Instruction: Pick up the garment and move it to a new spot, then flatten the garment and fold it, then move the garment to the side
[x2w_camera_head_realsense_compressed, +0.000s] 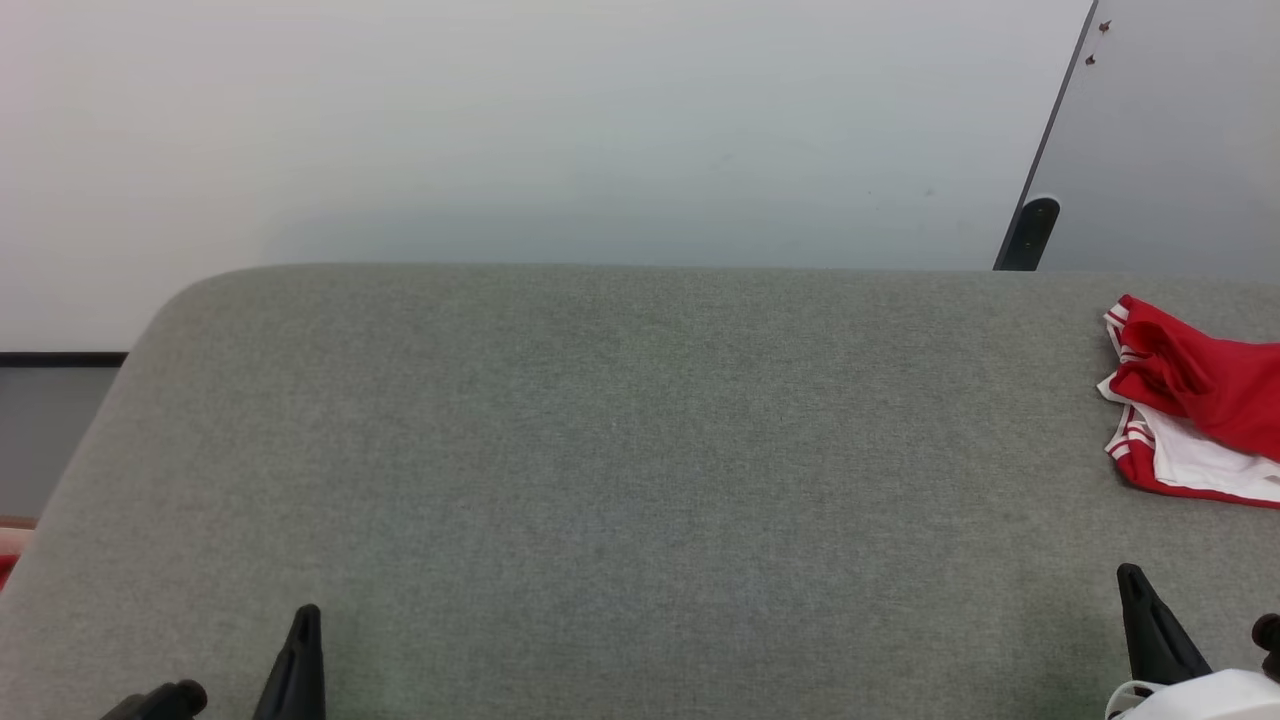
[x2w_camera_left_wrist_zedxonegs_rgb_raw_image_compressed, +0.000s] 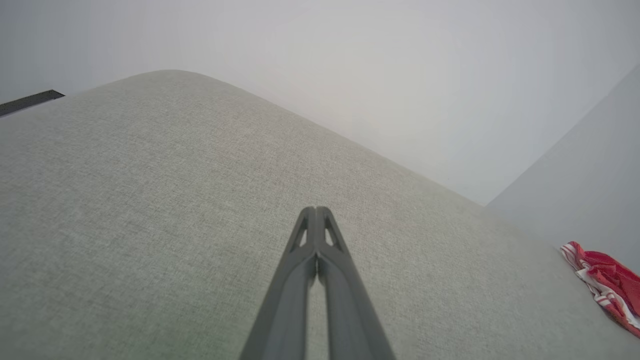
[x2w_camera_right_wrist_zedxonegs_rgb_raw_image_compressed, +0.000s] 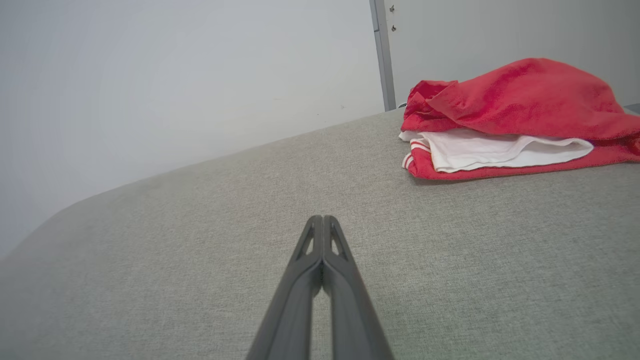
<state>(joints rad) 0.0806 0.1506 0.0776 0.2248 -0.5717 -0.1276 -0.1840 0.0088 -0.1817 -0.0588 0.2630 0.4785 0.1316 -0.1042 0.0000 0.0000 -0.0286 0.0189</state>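
The garment (x2w_camera_head_realsense_compressed: 1195, 415) is a crumpled red and white heap at the far right of the grey fabric surface (x2w_camera_head_realsense_compressed: 620, 450), cut off by the head view's right edge. It lies bunched ahead and to the right of my right gripper (x2w_camera_right_wrist_zedxonegs_rgb_raw_image_compressed: 322, 218), with its red body over a white sleeve (x2w_camera_right_wrist_zedxonegs_rgb_raw_image_compressed: 500, 150). It shows small at the right edge as the garment (x2w_camera_left_wrist_zedxonegs_rgb_raw_image_compressed: 607, 282) in the left wrist view. My left gripper (x2w_camera_left_wrist_zedxonegs_rgb_raw_image_compressed: 316, 209) is shut and empty over bare fabric. My right gripper is shut and empty too. In the head view the left gripper (x2w_camera_head_realsense_compressed: 308, 612) is at the lower left, the right gripper (x2w_camera_head_realsense_compressed: 1130, 572) at the lower right.
A pale wall (x2w_camera_head_realsense_compressed: 560, 130) stands behind the surface. A grey panel with a dark edge (x2w_camera_head_realsense_compressed: 1040, 200) leans at the back right. The surface's rounded far left corner (x2w_camera_head_realsense_compressed: 190, 300) drops off to a floor strip.
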